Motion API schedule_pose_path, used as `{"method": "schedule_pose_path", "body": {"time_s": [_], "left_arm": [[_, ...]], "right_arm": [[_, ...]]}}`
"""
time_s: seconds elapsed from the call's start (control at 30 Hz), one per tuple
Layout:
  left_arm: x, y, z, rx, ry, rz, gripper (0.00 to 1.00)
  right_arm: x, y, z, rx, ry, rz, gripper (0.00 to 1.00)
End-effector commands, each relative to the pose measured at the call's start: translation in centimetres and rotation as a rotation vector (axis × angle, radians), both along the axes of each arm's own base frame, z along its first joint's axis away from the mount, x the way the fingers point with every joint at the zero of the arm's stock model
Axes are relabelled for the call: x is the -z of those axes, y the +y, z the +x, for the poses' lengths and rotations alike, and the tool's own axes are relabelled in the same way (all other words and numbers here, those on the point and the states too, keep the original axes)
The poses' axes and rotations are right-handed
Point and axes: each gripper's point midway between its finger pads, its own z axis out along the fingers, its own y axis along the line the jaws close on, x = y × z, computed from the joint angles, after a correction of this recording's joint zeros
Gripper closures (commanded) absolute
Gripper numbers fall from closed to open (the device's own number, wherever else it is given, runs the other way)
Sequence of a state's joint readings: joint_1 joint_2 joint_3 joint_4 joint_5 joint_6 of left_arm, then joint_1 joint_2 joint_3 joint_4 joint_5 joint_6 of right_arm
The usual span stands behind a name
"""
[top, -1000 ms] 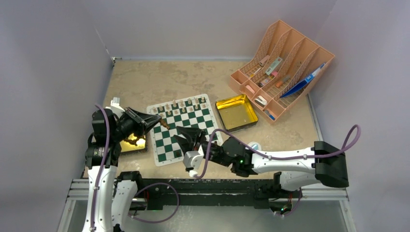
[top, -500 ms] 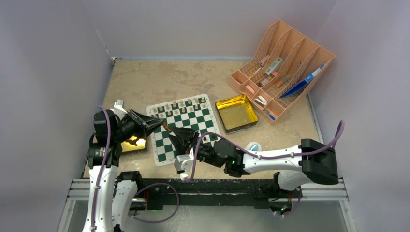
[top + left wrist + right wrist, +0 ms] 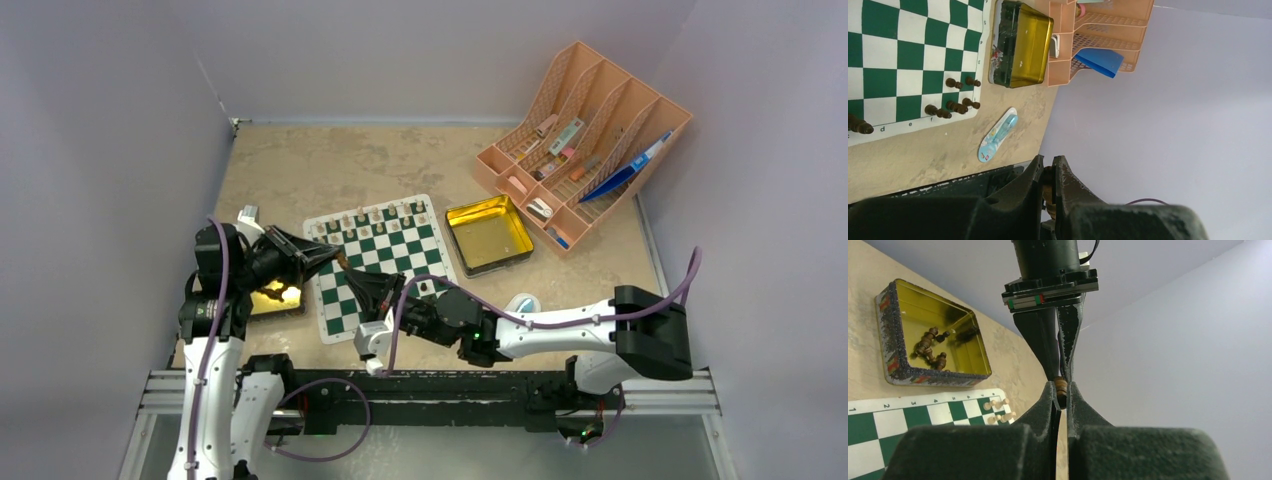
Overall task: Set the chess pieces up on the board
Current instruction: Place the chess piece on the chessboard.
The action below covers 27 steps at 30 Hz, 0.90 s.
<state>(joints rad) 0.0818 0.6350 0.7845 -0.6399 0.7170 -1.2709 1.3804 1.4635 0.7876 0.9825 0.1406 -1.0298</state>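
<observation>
Top view: the left arm (image 3: 207, 365) rises from its base at the near left, elbow folded, wrist turned so that the left gripper (image 3: 333, 256) points to the right. The right arm (image 3: 560, 333) lies low and stretched leftward along the near edge, and the right gripper (image 3: 357, 278) angles up towards the left one. The two grippers meet tip to tip. Right wrist view: the right fingers (image 3: 1045, 405) stand almost together, a brown chess piece (image 3: 1061, 385) pinched at their tips; the left gripper descends from above and clamps the same piece. Left wrist view: the left fingers (image 3: 1031, 175) are likewise nearly closed.
</observation>
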Motion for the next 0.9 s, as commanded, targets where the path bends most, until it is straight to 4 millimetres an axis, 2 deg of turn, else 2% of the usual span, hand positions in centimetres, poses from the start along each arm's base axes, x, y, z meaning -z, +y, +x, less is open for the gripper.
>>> {"method": "schedule_pose_path", "body": {"time_s": [0.0, 0.13, 0.23, 0.33, 0.5, 0.6, 0.7, 0.87], "left_arm": [[-2.2, -0.3, -0.3, 0.016, -0.056, -0.002, 1.00], [-0.9, 0.8, 0.7, -0.040, -0.093, 0.079, 1.00], [-0.6, 1.6, 1.9, -0.072, -0.186, 0.146, 1.00], [-0.5, 2.7, 3.2, -0.115, -0.290, 0.231, 1.00], [-0.5, 3.6, 4.9, -0.100, -0.538, 0.412, 1.00], [-1.0, 2.8, 4.5, -0.024, -0.707, 0.483, 1.00], [-2.0, 2.0, 3.3, 0.040, -0.883, 0.545, 1.00], [-2.2, 2.2, 2.1, 0.069, -1.020, 0.684, 1.00]], "right_arm": [[-3.7, -0.5, -0.1, 0.001, 0.032, 0.124, 1.00], [-3.4, -1.9, -0.1, 0.006, 0.143, 0.149, 1.00], [-2.8, -3.3, 0.2, 0.037, 0.277, 0.169, 1.00], [-1.7, -4.1, -0.2, 0.034, 0.444, 0.164, 1.00], [0.7, -5.7, 0.7, 0.148, 0.658, 0.174, 1.00], [2.5, -6.4, 1.3, 0.234, 0.816, 0.209, 1.00], [5.4, -7.1, 2.1, 0.296, 0.901, 0.208, 1.00], [8.7, -8.0, 5.6, 0.404, 1.103, 0.243, 1.00]]}}
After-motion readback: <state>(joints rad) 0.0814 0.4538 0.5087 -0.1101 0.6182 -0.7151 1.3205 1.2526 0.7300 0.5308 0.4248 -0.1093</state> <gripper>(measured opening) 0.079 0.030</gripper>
